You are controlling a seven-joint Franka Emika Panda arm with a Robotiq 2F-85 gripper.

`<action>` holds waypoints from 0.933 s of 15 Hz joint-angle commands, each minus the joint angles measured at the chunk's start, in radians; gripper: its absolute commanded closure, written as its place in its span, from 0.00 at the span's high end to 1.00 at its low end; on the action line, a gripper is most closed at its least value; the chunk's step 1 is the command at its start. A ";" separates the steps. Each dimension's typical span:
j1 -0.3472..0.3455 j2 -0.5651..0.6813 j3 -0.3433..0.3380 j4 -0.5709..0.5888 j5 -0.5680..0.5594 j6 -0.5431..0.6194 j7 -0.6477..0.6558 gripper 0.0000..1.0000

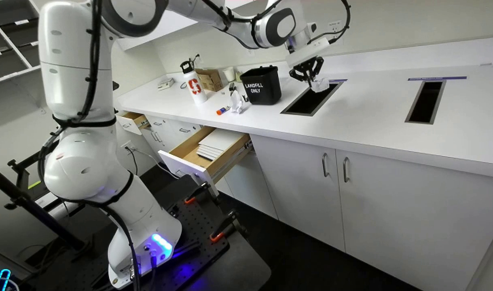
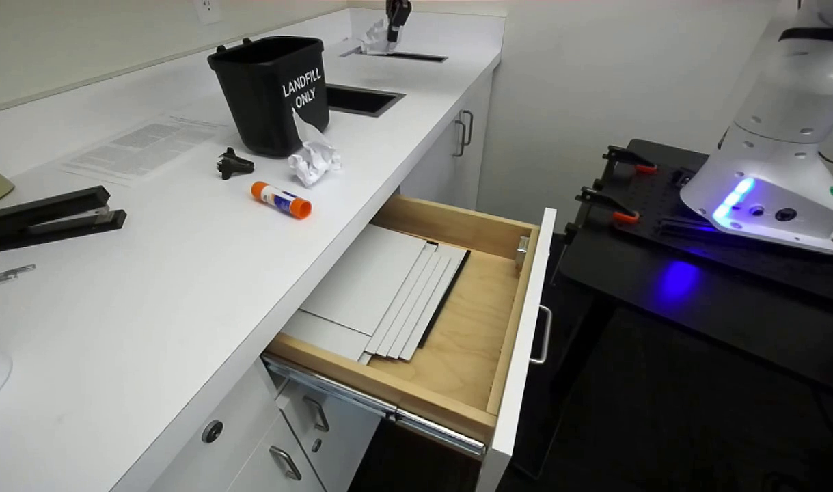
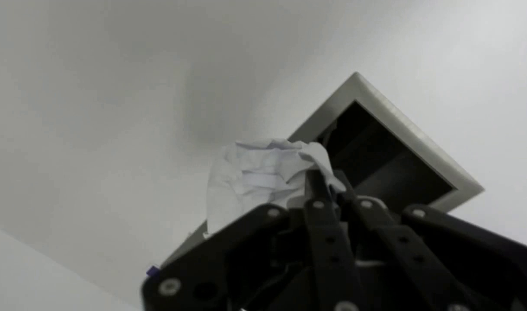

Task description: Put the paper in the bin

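My gripper [image 1: 309, 79] is shut on a crumpled white paper [image 1: 320, 85] and holds it above the counter. In the wrist view the fingertips [image 3: 326, 183] pinch the edge of the paper [image 3: 259, 179], which hangs to the left, partly over a dark slot [image 3: 371, 151] with a metal frame. In an exterior view the gripper [image 2: 393, 42] and paper [image 2: 373, 35] are just to the right of the black bin. The black bin [image 1: 266, 85] reading "LANDFILL ONLY" stands upright on the counter; it also shows in an exterior view [image 2: 269, 102]. Its inside is hidden.
Another crumpled paper [image 2: 313, 160] lies beside the bin, with an orange-capped glue stick [image 2: 281, 199] and a staple remover [image 2: 235, 165]. A stapler [image 2: 47, 215] and printed sheet [image 2: 146, 145] lie further back. Two slots [image 1: 311, 101] [image 1: 425, 103] are cut into the counter. A drawer [image 1: 202, 171] stands open.
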 commanded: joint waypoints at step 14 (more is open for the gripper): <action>0.136 -0.294 0.007 -0.190 0.009 0.016 -0.350 0.02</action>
